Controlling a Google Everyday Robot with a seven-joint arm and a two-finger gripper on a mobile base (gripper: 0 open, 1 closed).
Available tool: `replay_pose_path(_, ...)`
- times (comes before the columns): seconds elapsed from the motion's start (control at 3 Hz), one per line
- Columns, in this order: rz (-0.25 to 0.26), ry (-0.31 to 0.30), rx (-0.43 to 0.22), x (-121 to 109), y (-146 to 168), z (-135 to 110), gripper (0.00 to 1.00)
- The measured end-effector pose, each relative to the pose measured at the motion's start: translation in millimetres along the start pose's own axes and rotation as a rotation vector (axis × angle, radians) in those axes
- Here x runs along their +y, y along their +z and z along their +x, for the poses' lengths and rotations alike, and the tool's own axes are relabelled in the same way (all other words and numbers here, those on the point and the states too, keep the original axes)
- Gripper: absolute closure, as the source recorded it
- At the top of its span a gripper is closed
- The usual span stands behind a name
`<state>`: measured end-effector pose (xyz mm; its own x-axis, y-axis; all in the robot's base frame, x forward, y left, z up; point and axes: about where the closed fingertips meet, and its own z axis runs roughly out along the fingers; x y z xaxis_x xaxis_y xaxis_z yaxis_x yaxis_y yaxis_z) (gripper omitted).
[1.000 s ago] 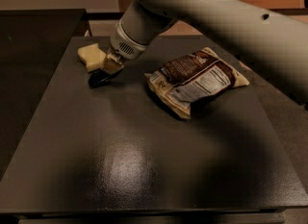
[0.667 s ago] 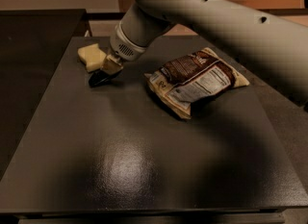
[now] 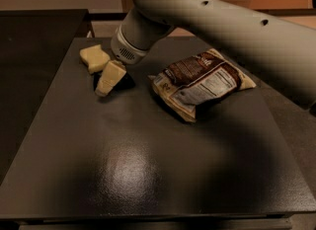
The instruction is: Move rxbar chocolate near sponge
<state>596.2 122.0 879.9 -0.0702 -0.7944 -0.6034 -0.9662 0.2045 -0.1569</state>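
Observation:
The pale yellow sponge (image 3: 94, 57) lies at the far left of the dark table (image 3: 148, 165). The rxbar chocolate (image 3: 125, 82) is a small black shape just right of and in front of the sponge, mostly hidden by my gripper. My gripper (image 3: 110, 78) sits right over the bar, a finger's width from the sponge, with the arm (image 3: 207, 21) reaching in from the upper right. I cannot tell whether the bar rests on the table or is held.
A larger brown-and-cream crinkled snack bag (image 3: 200, 81) lies to the right of the gripper, about mid-table. A second dark surface (image 3: 34, 51) adjoins the table on the left. The table's near edge runs along the bottom.
The gripper has opened fully. The black bar stays beside the sponge. The snack bag has not moved.

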Motion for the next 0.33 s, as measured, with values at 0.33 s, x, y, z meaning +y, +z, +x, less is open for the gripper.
replay_pose_path(0.33,0.000,0.000,0.000,0.0,0.0,0.0,0.00)
